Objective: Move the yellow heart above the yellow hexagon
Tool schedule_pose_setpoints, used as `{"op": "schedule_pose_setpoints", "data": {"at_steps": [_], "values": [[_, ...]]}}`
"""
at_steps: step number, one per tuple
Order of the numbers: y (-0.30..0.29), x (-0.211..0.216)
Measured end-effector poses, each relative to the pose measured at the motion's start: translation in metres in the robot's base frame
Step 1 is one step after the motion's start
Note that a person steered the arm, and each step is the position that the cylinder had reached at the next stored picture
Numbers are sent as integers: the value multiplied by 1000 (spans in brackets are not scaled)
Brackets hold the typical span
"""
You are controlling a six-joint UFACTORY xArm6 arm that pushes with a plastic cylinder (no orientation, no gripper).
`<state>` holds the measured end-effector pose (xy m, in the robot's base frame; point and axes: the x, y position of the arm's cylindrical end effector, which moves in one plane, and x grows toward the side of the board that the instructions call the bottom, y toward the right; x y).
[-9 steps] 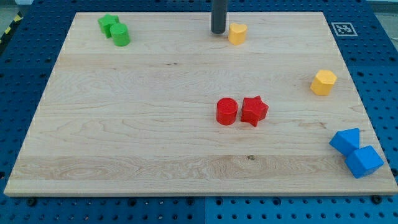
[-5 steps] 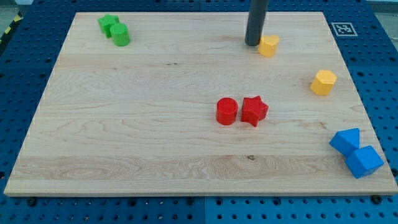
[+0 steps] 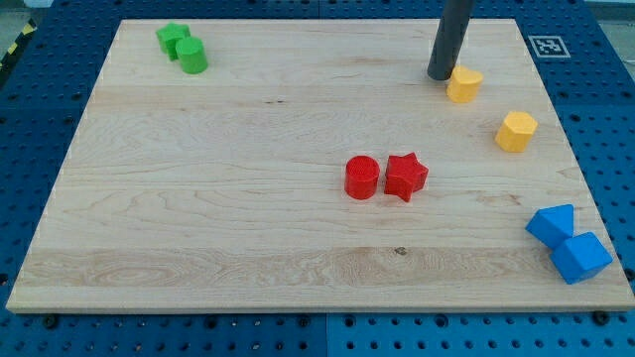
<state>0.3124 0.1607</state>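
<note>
Now my tip (image 3: 440, 76) touches the yellow heart (image 3: 463, 84).

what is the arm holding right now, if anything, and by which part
Nothing is held; the arm ends in a rod. My tip presses against the yellow heart's side facing the view's left, with the yellow hexagon below it toward the right.

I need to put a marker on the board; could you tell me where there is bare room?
Bare wood runs between the green blocks and red cylinder, and along the bottom. Crowded: my tip, yellow heart, yellow hexagon, blue blocks.
</note>
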Motion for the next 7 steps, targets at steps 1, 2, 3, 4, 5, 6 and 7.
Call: {"op": "schedule_pose_setpoints", "data": {"at_steps": [1, 2, 3, 4, 5, 6, 7], "values": [[3, 1], [10, 12], [12, 23], [20, 34], [30, 40], [39, 42], [49, 52]]}}
